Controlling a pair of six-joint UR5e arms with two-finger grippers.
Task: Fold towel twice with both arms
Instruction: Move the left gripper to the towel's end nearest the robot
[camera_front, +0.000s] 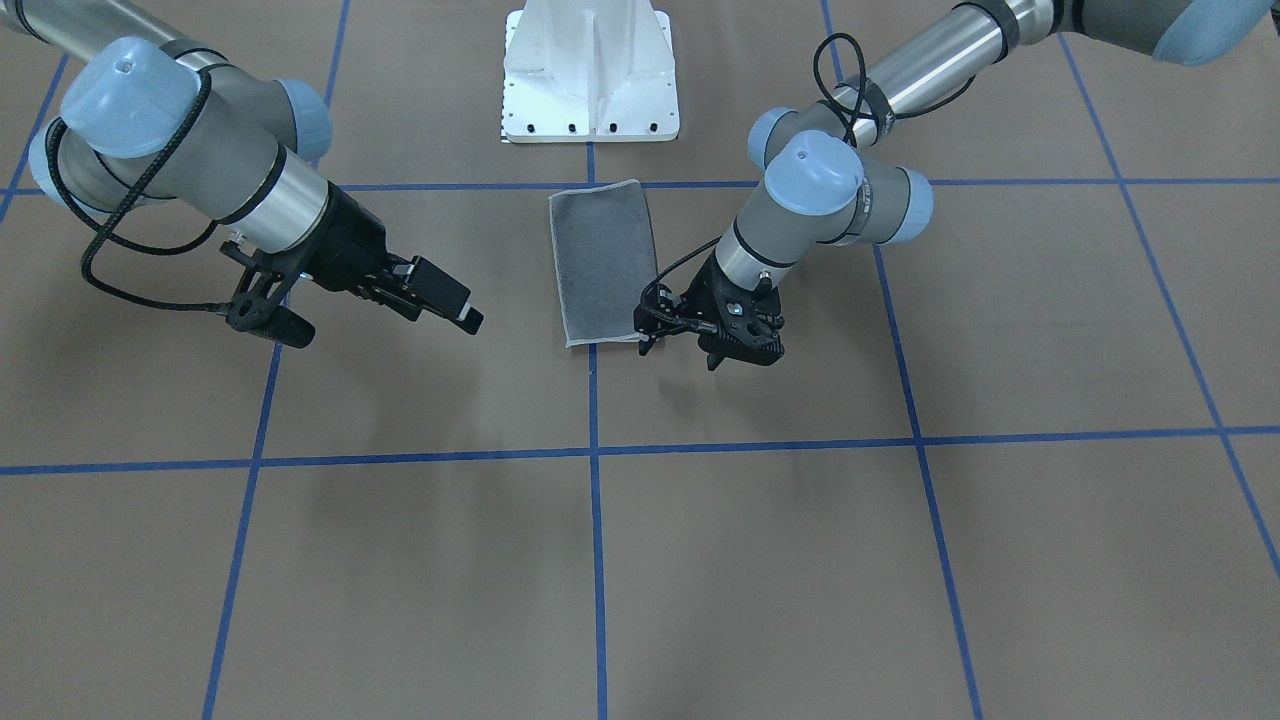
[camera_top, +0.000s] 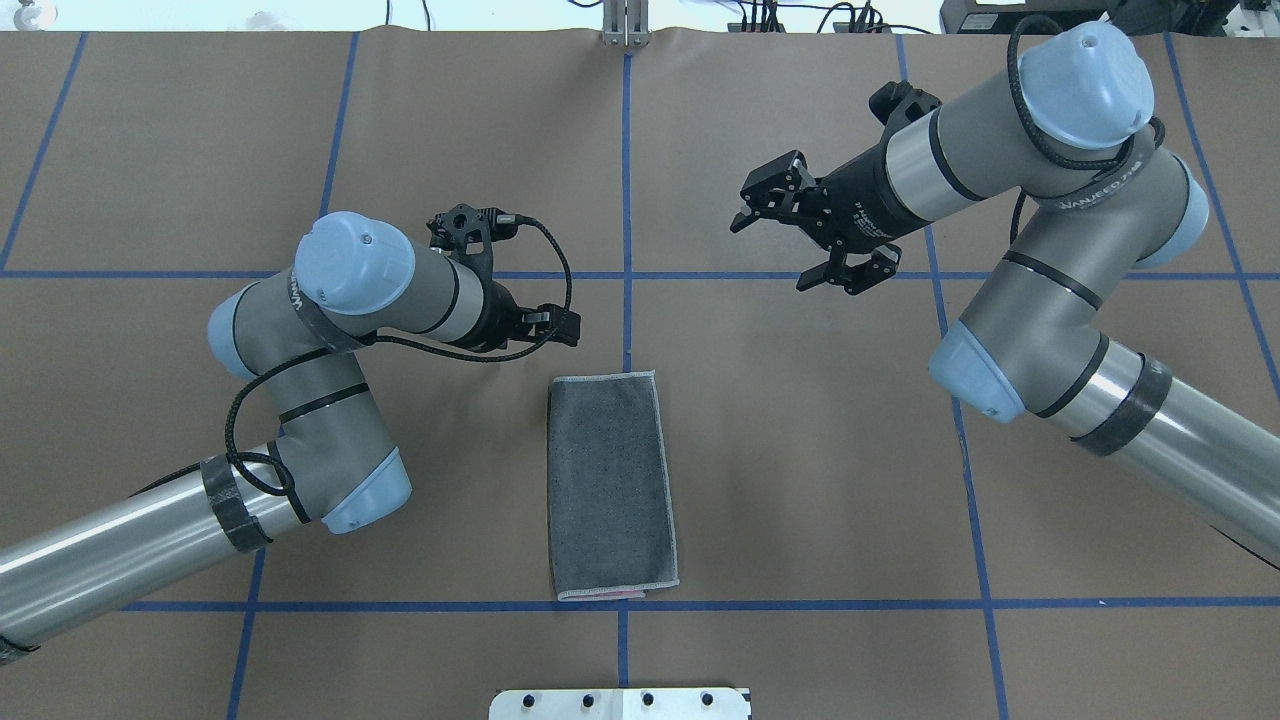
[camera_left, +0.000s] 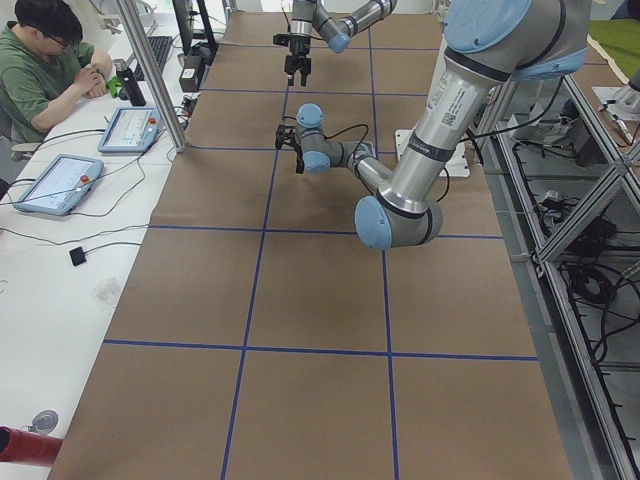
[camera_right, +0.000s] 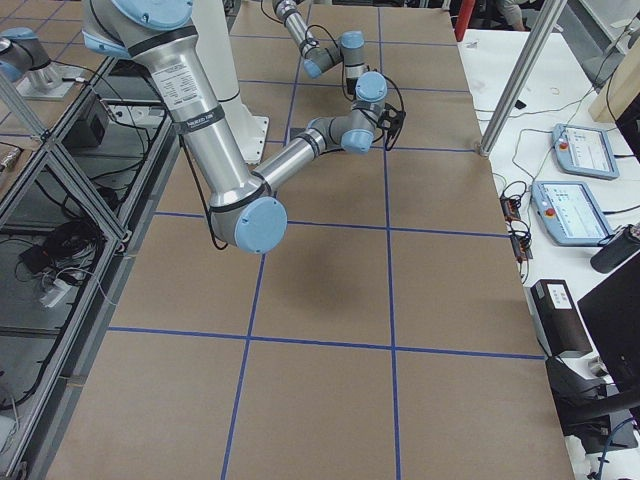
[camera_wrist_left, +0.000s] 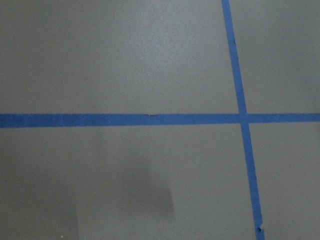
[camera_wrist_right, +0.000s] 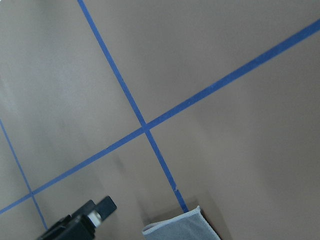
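Note:
The towel (camera_top: 610, 485) lies flat at the table's centre as a long rectangle, dark grey face up, with a pink edge at its near end. It also shows in the front view (camera_front: 603, 262), and one corner shows in the right wrist view (camera_wrist_right: 180, 229). My left gripper (camera_top: 552, 325) points down just beside the towel's far left corner (camera_front: 680, 352); its jaws look apart and empty. My right gripper (camera_top: 775, 250) hangs open and empty above the table, far right of the towel (camera_front: 445, 300). The left wrist view shows only table and tape.
Brown paper covers the table, with a grid of blue tape lines (camera_top: 627, 275). The white pedestal base (camera_front: 590, 70) stands at the robot's edge, just behind the towel. An operator (camera_left: 40, 60) and tablets (camera_left: 50, 185) are at a side bench beyond the table's far edge.

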